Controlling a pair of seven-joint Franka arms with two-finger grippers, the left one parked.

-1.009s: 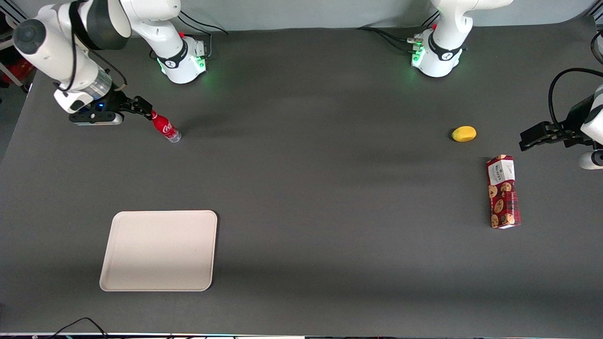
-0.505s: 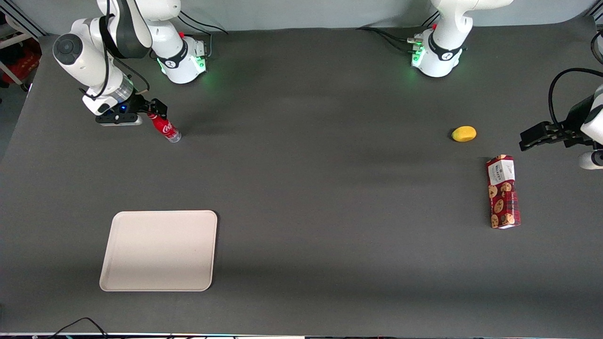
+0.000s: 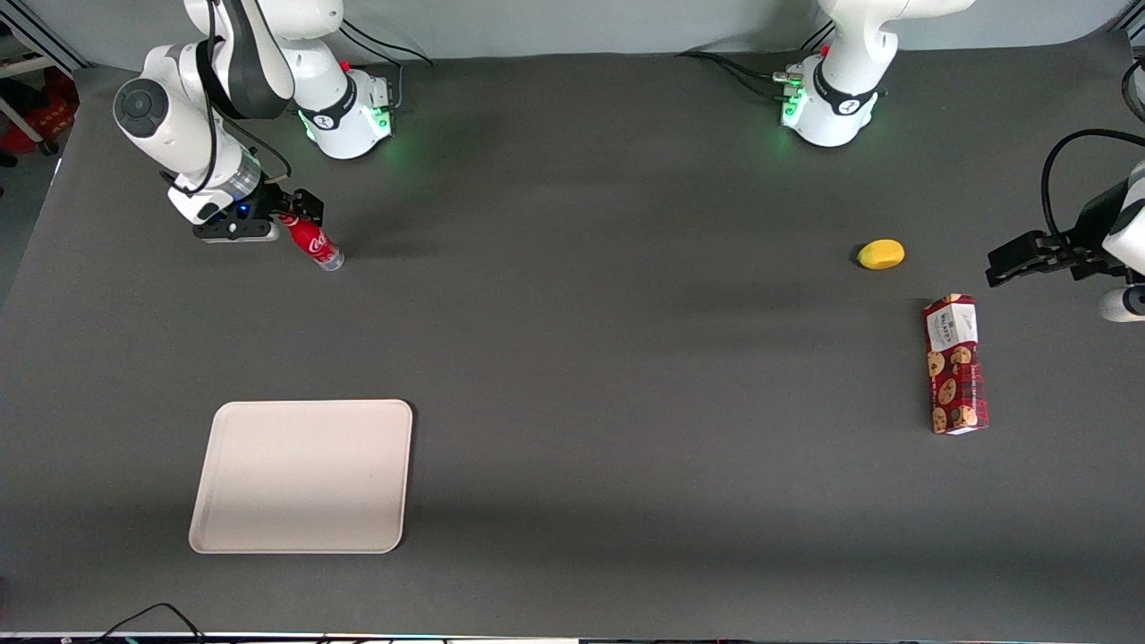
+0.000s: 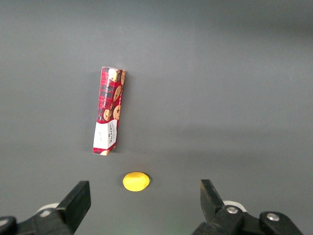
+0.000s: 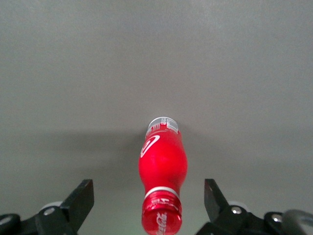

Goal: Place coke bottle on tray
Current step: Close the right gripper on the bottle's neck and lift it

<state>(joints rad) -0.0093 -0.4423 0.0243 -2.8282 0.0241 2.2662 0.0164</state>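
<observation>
Bottle point(image 3: 316, 243) standing on the dark table point(image 3: 626, 358), well away from the tray point(image 3: 301, 475) and farther from the front camera than it. Leaning in the front view, cap end tucked in at the gripper point(image 3: 300, 207), clear base toward the camera. Red label with a bit of white script readable, rest of the logo too small to make out there.

Gripper right at the bottle's cap, hanging just above it. Fingers spread wide in the right wrist view, one black finger point(image 5: 80, 198) on each side of the bottle point(image 5: 162, 177) with clear gaps, touching nothing. Only the finger ends visible there, gripper body cut off at the frame edge. Cap end partly cut off too, so can't see the very top. From the front, cap mostly hidden by the black fingers, can't tell how far down they reach.

Tray lying flat, cream, nothing on it, whole outline visible.

Over toward the parked arm's end, far from the bottle: a lemon-ish yellow thing point(image 3: 881, 254) and a cookie box point(image 3: 955, 364) lying flat, box nearer the camera than the yellow thing. Same pair in the left wrist view, box point(image 4: 108, 111) and yellow thing point(image 4: 136, 181) close together but not touching. Print on the box too small to read.
</observation>
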